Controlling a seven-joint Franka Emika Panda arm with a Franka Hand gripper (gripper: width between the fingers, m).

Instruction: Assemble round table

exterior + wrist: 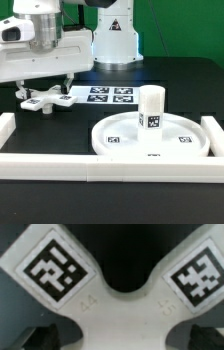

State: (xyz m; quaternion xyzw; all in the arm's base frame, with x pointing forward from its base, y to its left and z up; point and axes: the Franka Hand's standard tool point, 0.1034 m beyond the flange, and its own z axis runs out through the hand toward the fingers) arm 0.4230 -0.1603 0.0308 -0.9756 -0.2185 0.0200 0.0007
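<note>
In the exterior view the arm reaches down at the upper left of the frame, and its gripper (46, 92) sits low over the cross-shaped piece (44, 101). That piece stands on its short stem on the dark worktop (60, 130) in the left part of the frame, with black-and-white tags on its arms. Just to the exterior view's right of it lies the marker board (110, 97), flat, with several square tags on it.

The round disc (118, 142) lies in the lower right part of the exterior view, rim upward, with tags on its face. The short post (151, 107) stands upright on the disc, at about the disc's middle, with a tag on its side. White border rails (90, 166) close off the worktop along the lower edge and at both sides, and the disc rests close to the lower and right ones.

The wrist view is filled by the cross-shaped piece (118, 319): two of its arms spread apart, each bearing a tag, with a dark notch between them. The gripper (118, 336) stands open, its dark fingers (40, 338) wide apart on either side of the piece's middle. A thin dark gap shows beside each finger, so it has hold of nothing.
</note>
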